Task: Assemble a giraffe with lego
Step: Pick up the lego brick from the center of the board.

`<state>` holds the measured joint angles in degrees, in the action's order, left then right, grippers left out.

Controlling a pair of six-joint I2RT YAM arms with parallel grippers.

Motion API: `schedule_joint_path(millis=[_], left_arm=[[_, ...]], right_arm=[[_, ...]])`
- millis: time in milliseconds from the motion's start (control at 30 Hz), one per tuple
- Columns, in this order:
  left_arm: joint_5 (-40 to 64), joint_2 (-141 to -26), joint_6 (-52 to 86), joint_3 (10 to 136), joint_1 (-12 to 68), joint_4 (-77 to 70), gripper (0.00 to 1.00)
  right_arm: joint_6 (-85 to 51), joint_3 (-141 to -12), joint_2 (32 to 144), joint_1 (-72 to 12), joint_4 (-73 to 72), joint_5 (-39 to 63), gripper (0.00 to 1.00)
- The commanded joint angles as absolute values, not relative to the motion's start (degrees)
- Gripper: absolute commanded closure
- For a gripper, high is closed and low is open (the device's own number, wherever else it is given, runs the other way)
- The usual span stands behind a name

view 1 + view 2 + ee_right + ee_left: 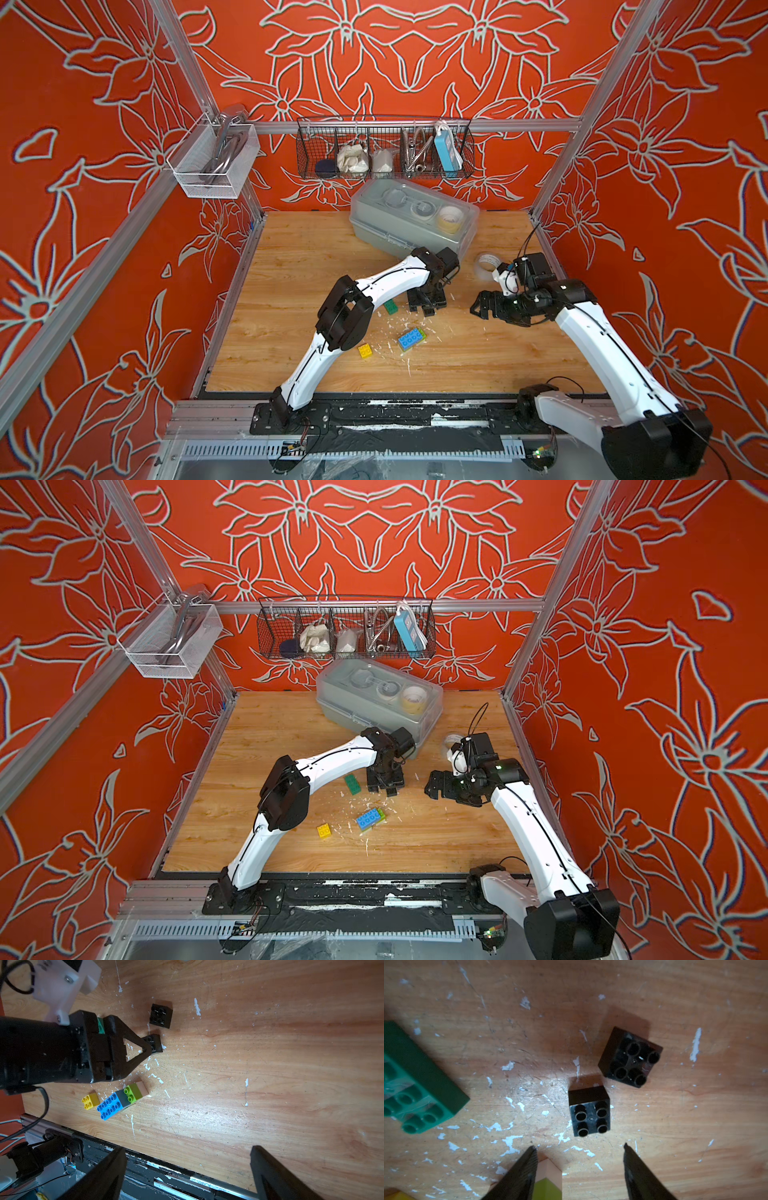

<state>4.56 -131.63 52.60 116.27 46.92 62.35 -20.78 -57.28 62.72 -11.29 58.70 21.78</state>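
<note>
Left wrist view shows left gripper point(579, 1146) parted, seemingly not touching nearer black brick point(589, 1113).

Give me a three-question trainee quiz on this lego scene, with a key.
1. True or false: the right tool holds a brick.
2. How many black bricks lie on the table by the left tool?
3. Where is the yellow brick relative to the blue brick? A on top of it; B apart from it, on the table; C under it.
Key: 1 false, its jaws stand open and empty; 2 two; 3 B.
</note>
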Motion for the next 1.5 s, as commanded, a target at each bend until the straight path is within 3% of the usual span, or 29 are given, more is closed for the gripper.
schedule_joint_path(millis=[0, 333, 733, 1033, 1467], left_arm=[[5.44, -133.39, 53.26, 117.32, 46.76, 63.47, 0.36], [4.20, -137.73, 53.13, 120.81, 46.93, 64.20, 0.37], [1.72, -138.36, 52.76, 121.32, 46.93, 65.57, 0.55], [1.23, -134.83, 51.16, 115.22, 47.09, 64.55, 0.51], [-2.28, -136.90, 49.04, 121.60, 47.39, 67.68, 0.51]], right_arm=[[-19.16, -58.05, 63.90, -10.62, 59.43, 22.80, 0.02], [-18.49, -57.57, 63.99, -9.85, 59.10, 23.23, 0.02], [-18.36, -57.48, 63.93, -9.42, 59.21, 23.22, 0.03], [-18.46, -57.32, 64.08, -9.35, 58.90, 23.58, 0.04], [-18.53, -57.22, 64.01, -9.38, 58.77, 23.99, 0.04]])
